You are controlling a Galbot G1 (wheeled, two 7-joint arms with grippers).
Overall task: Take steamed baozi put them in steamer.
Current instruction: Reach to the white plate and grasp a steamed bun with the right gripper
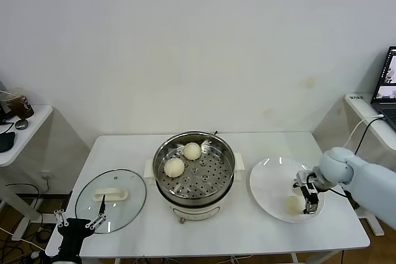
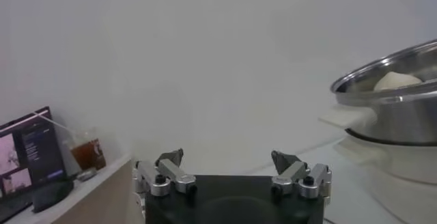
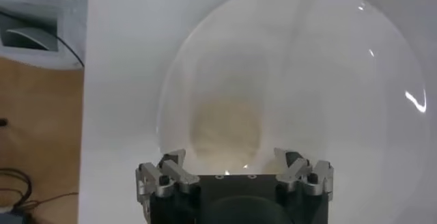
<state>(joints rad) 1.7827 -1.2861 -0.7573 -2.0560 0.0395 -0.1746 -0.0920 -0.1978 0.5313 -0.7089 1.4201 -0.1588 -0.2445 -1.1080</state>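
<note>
The steamer stands mid-table with two pale baozi on its perforated tray, one at the back and one at the front left. A third baozi lies on the white plate to the right. My right gripper is open just above the plate, right beside that baozi; in the right wrist view the baozi lies between and ahead of the spread fingers of the right gripper. My left gripper is open and empty, raised at the table's front left corner. A fourth baozi is on the plate, partly under the right gripper.
A round glass lid with a white handle lies flat left of the steamer. In the left wrist view the steamer's rim shows with one baozi above it. A side desk stands far left, a laptop far right.
</note>
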